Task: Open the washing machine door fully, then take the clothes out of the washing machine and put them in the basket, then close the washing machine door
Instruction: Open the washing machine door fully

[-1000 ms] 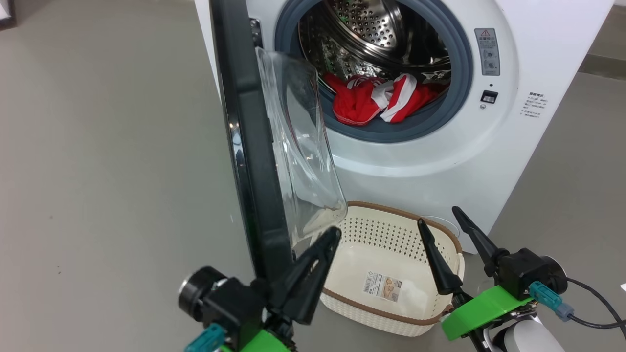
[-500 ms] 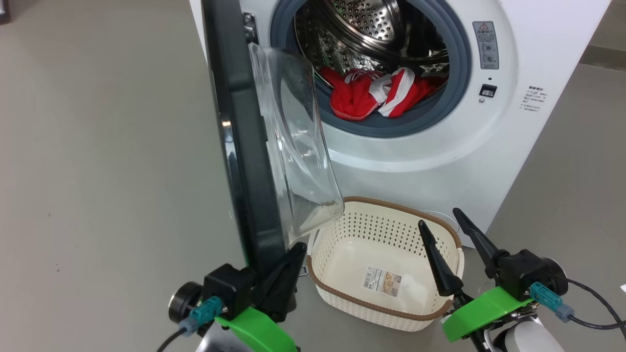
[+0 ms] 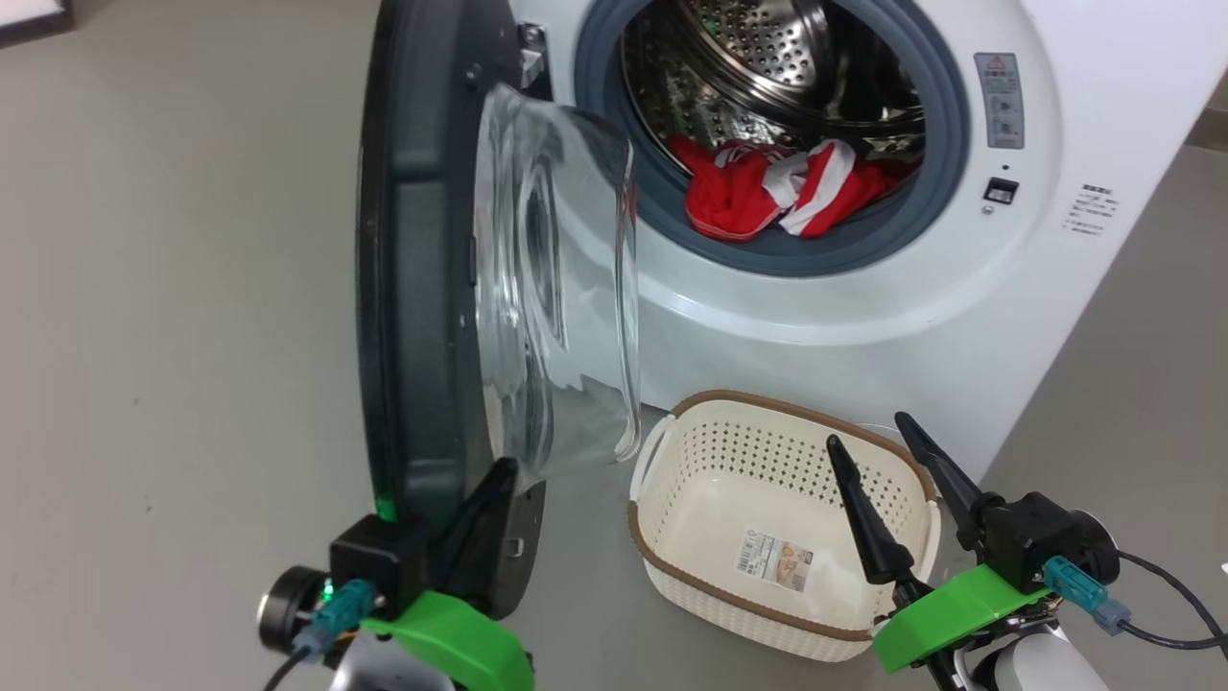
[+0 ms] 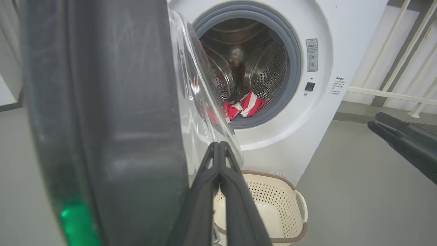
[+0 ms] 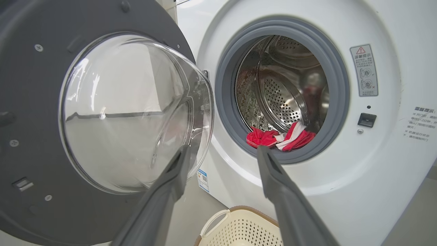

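While viewed from the head, found the washing machine door [image 3: 422,240] swung out at the left of the washing machine [image 3: 863,317], glass bowl turned toward the drum opening. Noted left gripper [image 3: 499,475] pinched shut, empty, tips at the door's lower inner face; contact not confirmed. Noted right gripper [image 3: 867,430] spread wide, empty, out in front of the washing machine. Found the basket [image 3: 739,451] on the floor just before the washing machine, under its opening. Found the clothes [image 3: 758,192] inside the washing machine, heaped at the drum's front lip.
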